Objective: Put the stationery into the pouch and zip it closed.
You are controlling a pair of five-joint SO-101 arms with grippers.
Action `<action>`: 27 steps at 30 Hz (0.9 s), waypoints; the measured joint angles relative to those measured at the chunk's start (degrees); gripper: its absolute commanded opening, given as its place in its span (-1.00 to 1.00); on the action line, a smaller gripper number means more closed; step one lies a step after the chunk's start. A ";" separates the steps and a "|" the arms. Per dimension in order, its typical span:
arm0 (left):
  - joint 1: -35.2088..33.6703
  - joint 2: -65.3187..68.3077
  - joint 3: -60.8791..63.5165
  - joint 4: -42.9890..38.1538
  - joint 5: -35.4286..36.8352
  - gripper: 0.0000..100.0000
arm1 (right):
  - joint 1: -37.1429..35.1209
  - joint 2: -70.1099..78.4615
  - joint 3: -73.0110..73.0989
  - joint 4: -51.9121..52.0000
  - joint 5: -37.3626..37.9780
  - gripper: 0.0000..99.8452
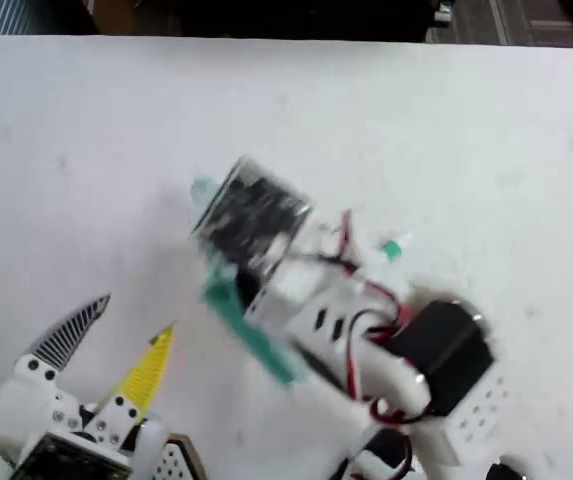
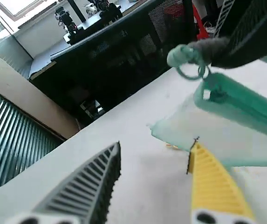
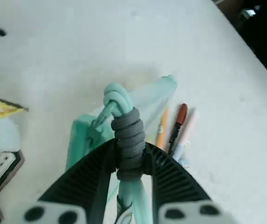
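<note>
- Where the pouch (image 1: 251, 335) lies mid-frame in the high view, the right gripper (image 3: 129, 156) jaws pinch its grey pull cord (image 3: 127, 133).
- Left gripper (image 1: 134, 314), lower left: jaws spread.

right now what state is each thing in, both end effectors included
left end effector: open, holding nothing
right end effector: shut on the zip pull
zip pull: gripped
pouch: zip open or closed, cannot tell
pens: seem outside the pouch
</note>
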 measured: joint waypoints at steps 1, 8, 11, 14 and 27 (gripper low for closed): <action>0.00 0.00 -0.18 0.35 -1.49 -0.50 | -2.20 -0.09 0.70 0.00 1.41 -0.97; 0.44 0.00 0.18 2.73 -12.66 -0.50 | -5.54 -5.63 4.13 0.00 7.82 -0.97; 0.53 0.00 3.16 2.73 -18.02 -0.50 | -5.36 -8.53 5.63 0.00 9.85 -0.97; 0.53 0.00 7.47 0.97 -20.57 -0.50 | -5.27 -10.99 5.80 0.00 10.37 -0.97; -2.81 0.00 19.96 -15.91 -16.53 -0.50 | -5.27 -12.84 7.56 0.00 10.64 -0.97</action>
